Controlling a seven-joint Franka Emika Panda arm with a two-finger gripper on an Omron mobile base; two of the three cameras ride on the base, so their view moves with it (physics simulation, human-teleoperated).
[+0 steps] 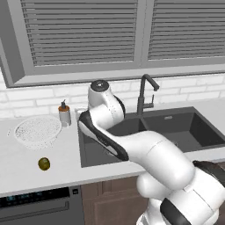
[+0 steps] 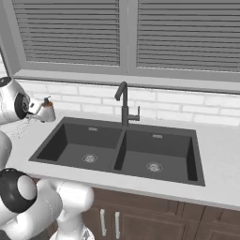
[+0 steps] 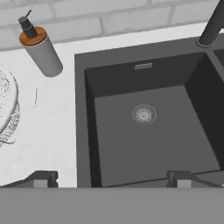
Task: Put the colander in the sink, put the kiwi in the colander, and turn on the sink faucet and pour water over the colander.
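Observation:
The white perforated colander (image 1: pixel 37 130) sits on the counter left of the sink (image 1: pixel 197 132), and its rim shows in the hand view (image 3: pixel 6 105). On the counter in front of the colander lies the small olive-brown kiwi (image 1: pixel 44 164). The dark double-basin sink (image 2: pixel 75 140) is bare, with its left basin (image 3: pixel 113 74) below my hand. My gripper (image 3: pixel 111 179) is open and holds nothing, hovering over the left basin's near edge. The sink faucet (image 1: pixel 143 94) (image 2: pixel 123 105) (image 3: pixel 214 24) stands behind the divider. No water shows at its spout.
A grey soap dispenser (image 1: pixel 65 113) (image 2: pixel 47 110) (image 3: pixel 41 50) stands at the sink's back left corner, between colander and basin. A white tiled wall and shuttered window rise behind the counter. My arm arches over the left basin.

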